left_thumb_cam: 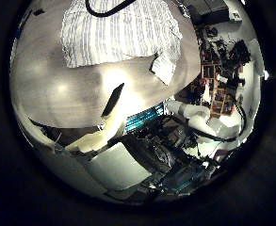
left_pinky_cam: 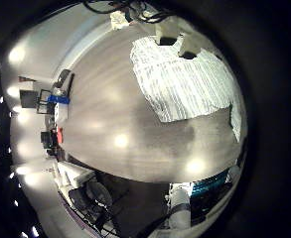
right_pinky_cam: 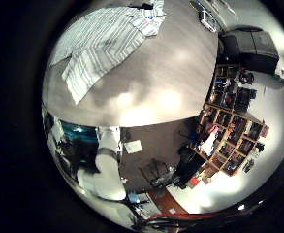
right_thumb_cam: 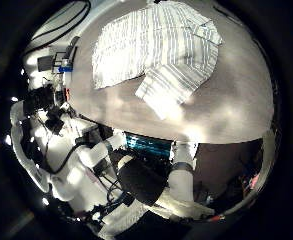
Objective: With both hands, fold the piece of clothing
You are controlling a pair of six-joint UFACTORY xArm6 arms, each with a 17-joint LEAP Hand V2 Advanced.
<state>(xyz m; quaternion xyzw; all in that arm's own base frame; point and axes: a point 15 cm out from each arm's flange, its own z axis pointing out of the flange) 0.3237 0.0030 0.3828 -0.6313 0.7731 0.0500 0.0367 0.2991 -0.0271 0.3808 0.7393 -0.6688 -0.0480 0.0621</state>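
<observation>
A striped shirt [left_pinky_cam: 185, 84] lies spread flat on the table [left_pinky_cam: 115, 119], seen from well above. It also shows in the left thumb side view [left_thumb_cam: 119, 33] and in both right palm views [right_pinky_cam: 103, 44] [right_thumb_cam: 161, 50]; one sleeve [right_thumb_cam: 171, 92] sticks out toward the table's edge. Of my left hand [left_thumb_cam: 113, 100] a dark, straight finger reaches into the view, apart from the cloth. More of its parts [left_pinky_cam: 175, 40] show over the shirt's far edge. Part of my right hand shows. Nothing holds the shirt.
Bare tabletop [right_pinky_cam: 151, 87] lies beside the shirt up to the table's edge [right_thumb_cam: 186, 135]. Past that edge stand cluttered shelves [right_pinky_cam: 229, 107] and floor equipment [left_pinky_cam: 56, 104]. A cable loop [left_thumb_cam: 109, 8] hangs at the shirt's far side.
</observation>
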